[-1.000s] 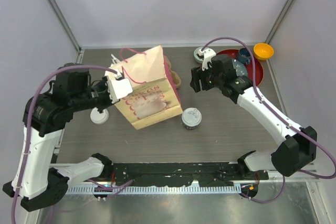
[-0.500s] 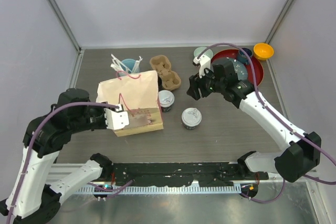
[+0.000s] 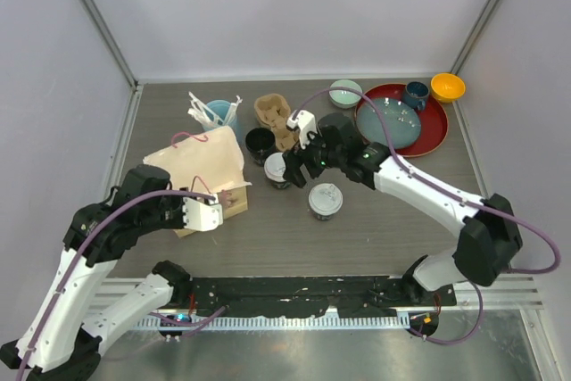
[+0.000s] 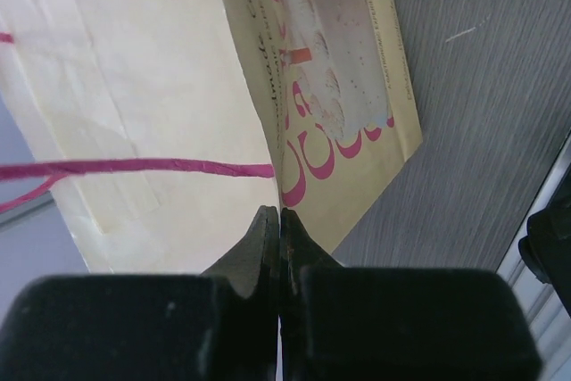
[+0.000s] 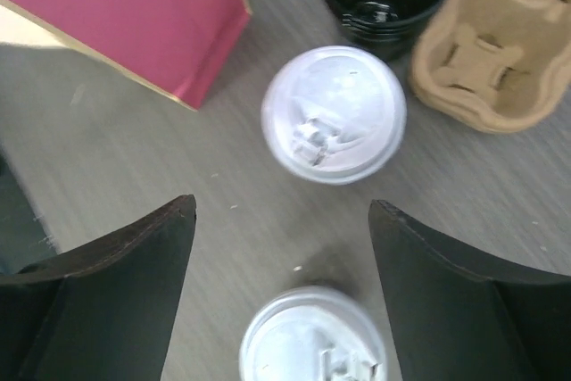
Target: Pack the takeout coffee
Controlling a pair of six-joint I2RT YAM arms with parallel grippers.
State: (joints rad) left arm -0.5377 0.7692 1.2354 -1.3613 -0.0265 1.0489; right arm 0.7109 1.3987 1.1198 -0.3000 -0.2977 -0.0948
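Right pincer (image 5: 283, 207): spread wide, over the far cup (image 5: 334, 113).
Left pincer (image 4: 279, 220): pinching the bag (image 4: 143, 95) edge.
Far cup: white sip lid, black side; right of bag.
Near cup (image 5: 312, 336): same lid, side probably dark; just nearer.

The bag (image 3: 201, 162) lies centre left of the top view, the utensil cup (image 3: 217, 111) behind it. Right of the bag stand an open cup (image 3: 260, 142) and, just before it, a lidded cup (image 3: 278, 169), the carrier (image 3: 277, 118) behind both. A second lidded cup (image 3: 326, 200) stands lower right of the first. The tray (image 3: 435, 122), upper right, holds a mug (image 3: 416, 94).
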